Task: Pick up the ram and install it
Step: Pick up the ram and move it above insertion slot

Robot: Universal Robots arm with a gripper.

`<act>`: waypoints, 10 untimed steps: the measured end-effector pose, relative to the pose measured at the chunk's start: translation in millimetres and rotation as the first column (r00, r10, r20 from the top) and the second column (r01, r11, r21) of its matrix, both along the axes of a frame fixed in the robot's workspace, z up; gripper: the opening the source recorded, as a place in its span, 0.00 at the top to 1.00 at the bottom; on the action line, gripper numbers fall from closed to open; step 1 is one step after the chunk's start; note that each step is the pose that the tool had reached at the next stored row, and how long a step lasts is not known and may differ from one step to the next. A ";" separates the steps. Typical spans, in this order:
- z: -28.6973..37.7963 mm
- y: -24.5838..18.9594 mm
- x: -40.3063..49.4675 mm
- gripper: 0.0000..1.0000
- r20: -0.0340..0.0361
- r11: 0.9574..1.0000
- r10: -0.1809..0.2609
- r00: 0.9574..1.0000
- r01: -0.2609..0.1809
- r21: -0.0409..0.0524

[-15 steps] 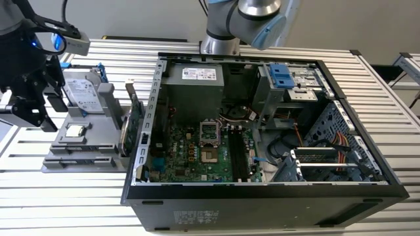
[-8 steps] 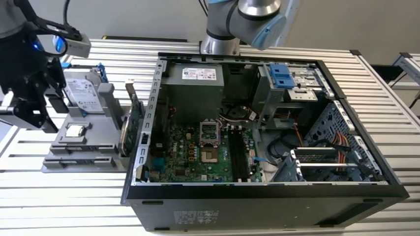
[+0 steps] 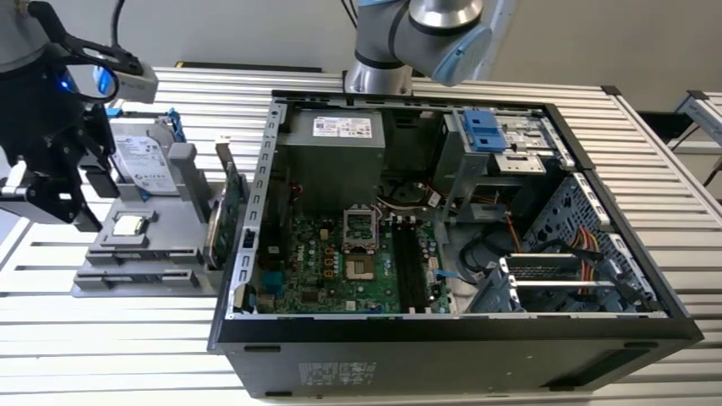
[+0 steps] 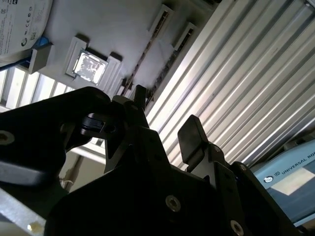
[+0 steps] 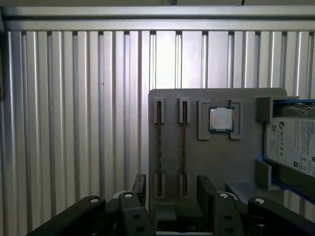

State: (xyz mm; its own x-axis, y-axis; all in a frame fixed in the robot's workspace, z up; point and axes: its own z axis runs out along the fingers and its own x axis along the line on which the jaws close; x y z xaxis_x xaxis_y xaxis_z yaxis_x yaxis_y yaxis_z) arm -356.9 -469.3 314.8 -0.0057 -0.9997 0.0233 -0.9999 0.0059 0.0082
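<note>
Gripper [image 5: 172, 192] spread, holding nothing, near gray holder [image 5: 216, 162], ram [image 5: 159, 145] edge-on, just a thin dark line in its slot

Parts count, by kind:

- Computer case [image 3: 451, 351]: one. It contains one motherboard [image 3: 338, 271], one power supply [image 3: 338, 148] and one processor socket [image 3: 358, 228].
- Gray parts holder [image 5: 216, 162]: one.
- Hard drive [image 5: 295, 145]: one.
- Processor chip [image 5: 221, 119]: one.
- Ram sticks: two, seen edge-on and each in its own slot. There is one ram stick [image 5: 158, 142] and a second ram stick [image 5: 184, 142].
- Green expansion card [image 3: 232, 211]: one.
- Robot arm [image 3: 434, 30]: one.
- Gripper [image 5: 172, 189]: one, with two fingers [image 5: 139, 189].
- Slatted metal table [image 3: 677, 211]: one.
</note>
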 end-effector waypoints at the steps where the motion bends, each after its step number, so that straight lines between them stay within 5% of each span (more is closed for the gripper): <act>1: -0.7 0.0 0.0 0.00 0.000 1.000 0.000 1.000 0.000 -0.001; 10: -7.3 0.3 0.0 0.00 0.000 1.000 0.000 1.000 0.000 -0.009</act>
State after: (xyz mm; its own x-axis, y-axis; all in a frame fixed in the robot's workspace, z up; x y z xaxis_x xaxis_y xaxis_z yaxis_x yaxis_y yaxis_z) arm -356.9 -469.0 307.5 -0.0057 -0.9995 0.0319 -0.9999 0.0060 0.0082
